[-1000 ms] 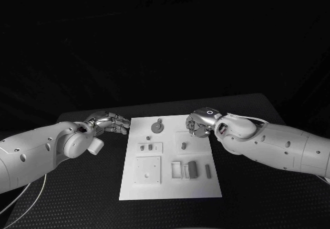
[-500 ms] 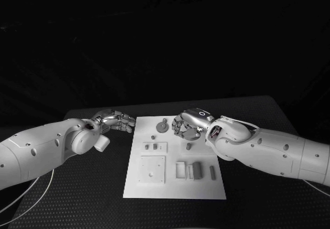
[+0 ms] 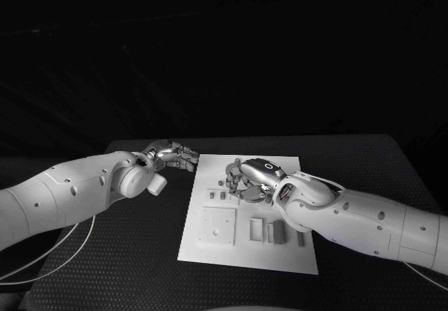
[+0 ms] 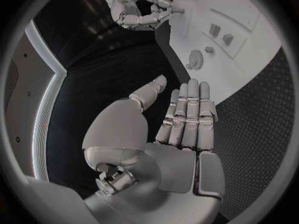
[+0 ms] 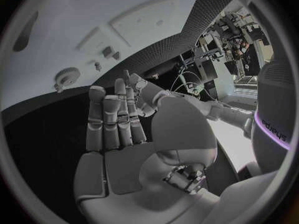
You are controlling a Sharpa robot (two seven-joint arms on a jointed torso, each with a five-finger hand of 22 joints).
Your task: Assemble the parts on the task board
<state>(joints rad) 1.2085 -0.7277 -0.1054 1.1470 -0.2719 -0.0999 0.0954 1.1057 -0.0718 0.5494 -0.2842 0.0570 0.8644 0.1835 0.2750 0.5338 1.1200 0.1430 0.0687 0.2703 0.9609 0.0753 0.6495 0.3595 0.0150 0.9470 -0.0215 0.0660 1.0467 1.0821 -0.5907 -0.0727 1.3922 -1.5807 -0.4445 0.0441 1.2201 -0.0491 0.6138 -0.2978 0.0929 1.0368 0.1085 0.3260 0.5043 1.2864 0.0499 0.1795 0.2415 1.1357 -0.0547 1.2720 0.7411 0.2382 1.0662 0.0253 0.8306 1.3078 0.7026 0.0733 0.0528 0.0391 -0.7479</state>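
Observation:
The white task board lies in the middle of the black table. Small grey parts sit on its near half beside a square recessed plate. A grey gear lies near the board's far edge, and it shows past my right fingertips. My right hand hovers over the far part of the board, fingers bent and close together, holding a small part. My left hand hangs just off the board's far left corner, flat and holding nothing. The right hand appears over the board.
Two small square pegs stand in a raised plate near the gear. Black textured table surrounds the board on all sides. A white cable trails under my left arm.
The camera has shifted, so the board sits more to the right. My right hand has moved from the board's far right edge inward over the gear area. The left hand keeps beside the board.

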